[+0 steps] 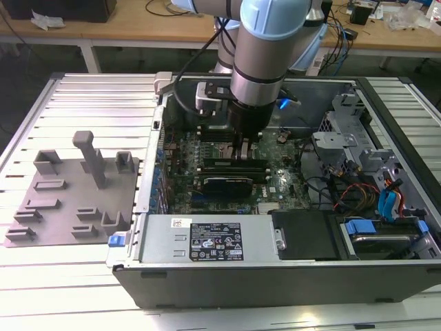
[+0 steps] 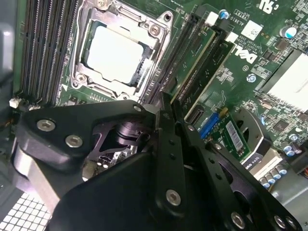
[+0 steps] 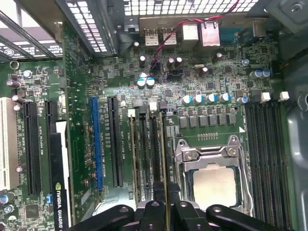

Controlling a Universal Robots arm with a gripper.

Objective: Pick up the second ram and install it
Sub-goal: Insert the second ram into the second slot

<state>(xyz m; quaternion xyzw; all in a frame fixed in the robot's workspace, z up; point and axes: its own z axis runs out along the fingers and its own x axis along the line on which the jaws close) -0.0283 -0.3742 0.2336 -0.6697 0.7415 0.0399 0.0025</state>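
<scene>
I hang inside the open computer case (image 1: 275, 276) on the bench (image 1: 69, 289), just beside the processor (image 3: 214, 185); a fixture tray (image 1: 69, 200) lies at the exterior view's left.

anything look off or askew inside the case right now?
Nothing stands out. The gripper is down over the memory slots beside the processor socket, holding the second ram in line with them. No loose or damaged parts visible.

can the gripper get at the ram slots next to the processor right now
Probably yes. The gripper sits right over the ram slots beside the processor, apparently with the second ram between its fingers; nothing looks in the way.
</scene>
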